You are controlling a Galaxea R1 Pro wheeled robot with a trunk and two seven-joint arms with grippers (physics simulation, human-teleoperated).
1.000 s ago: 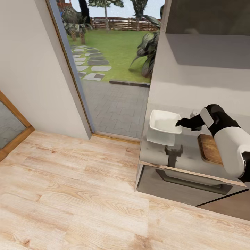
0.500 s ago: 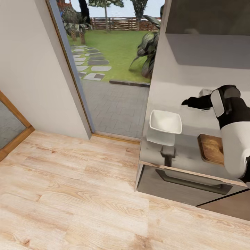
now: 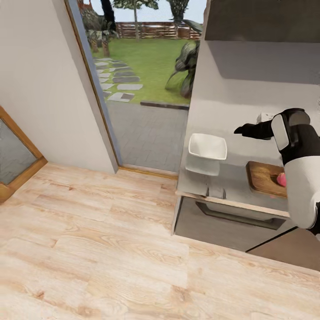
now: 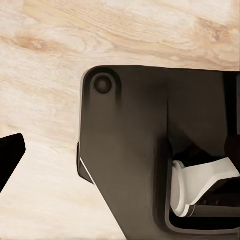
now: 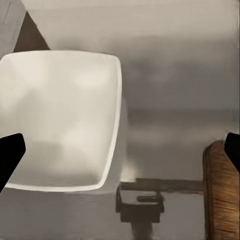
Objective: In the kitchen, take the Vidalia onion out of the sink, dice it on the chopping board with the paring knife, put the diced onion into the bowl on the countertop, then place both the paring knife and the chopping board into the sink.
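1 white bowl (image 3: 207,149) sits on the shiny grey countertop (image 3: 231,182), near its end by the open door (image 3: 142,89). The brown chopping board (image 3: 265,178) lies a little way off, with something small and pink (image 3: 281,179) on it. The right gripper (image 3: 240,130) hangs above the countertop past the bowl, its fingers wide apart. I cannot tell if the left gripper is apart or together.

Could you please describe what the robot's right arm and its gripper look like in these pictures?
The right arm has a smooth, rounded white shell on its lower section and glossy black housing towards the wrist, with a pale grey panel there. The right gripper is all black, narrowing to slim dark fingers. No cables or markings are visible.
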